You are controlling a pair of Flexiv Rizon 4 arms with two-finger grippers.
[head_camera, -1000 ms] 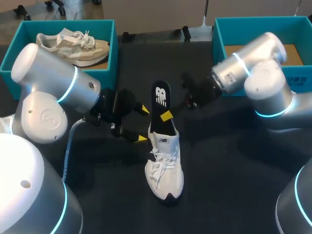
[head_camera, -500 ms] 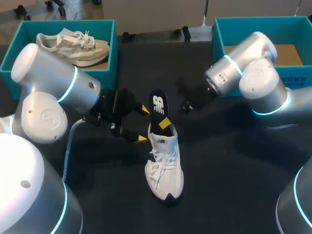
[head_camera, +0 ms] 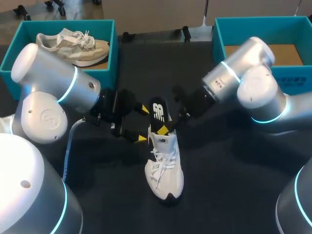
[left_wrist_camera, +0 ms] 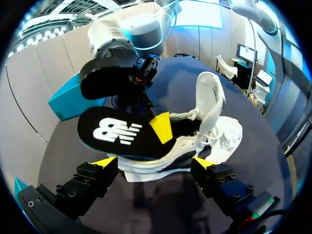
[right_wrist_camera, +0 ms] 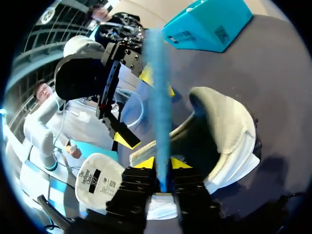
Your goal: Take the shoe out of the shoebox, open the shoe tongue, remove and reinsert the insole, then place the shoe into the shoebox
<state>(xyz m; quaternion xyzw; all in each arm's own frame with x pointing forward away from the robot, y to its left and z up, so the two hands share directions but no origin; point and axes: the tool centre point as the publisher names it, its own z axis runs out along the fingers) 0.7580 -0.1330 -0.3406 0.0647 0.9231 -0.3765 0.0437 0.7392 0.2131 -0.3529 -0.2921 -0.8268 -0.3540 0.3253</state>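
A white shoe (head_camera: 165, 163) lies mid-table, toe toward the front edge. A black insole (head_camera: 158, 111) stands tilted out of its heel opening, lower end inside the shoe. My right gripper (head_camera: 165, 129) is shut on the insole just above the collar. In the right wrist view the insole (right_wrist_camera: 157, 97) shows edge-on, blue, pinched between the right gripper's (right_wrist_camera: 162, 165) yellow tips. My left gripper (head_camera: 143, 124) is open, both its fingers to the left of the shoe's heel. In the left wrist view the left gripper (left_wrist_camera: 152, 163) faces the shoe (left_wrist_camera: 214, 136), with the insole (left_wrist_camera: 122, 134) above.
A teal shoebox (head_camera: 113, 53) at the back left holds a beige shoe (head_camera: 73, 45). A second teal shoebox (head_camera: 218, 36) stands at the back right, behind my right arm, with a bare cardboard floor. Black tabletop lies around the white shoe.
My right gripper has come down and toward the shoe with the insole, which now sits lower and deeper in the heel opening. The left arm and the shoe have stayed put.
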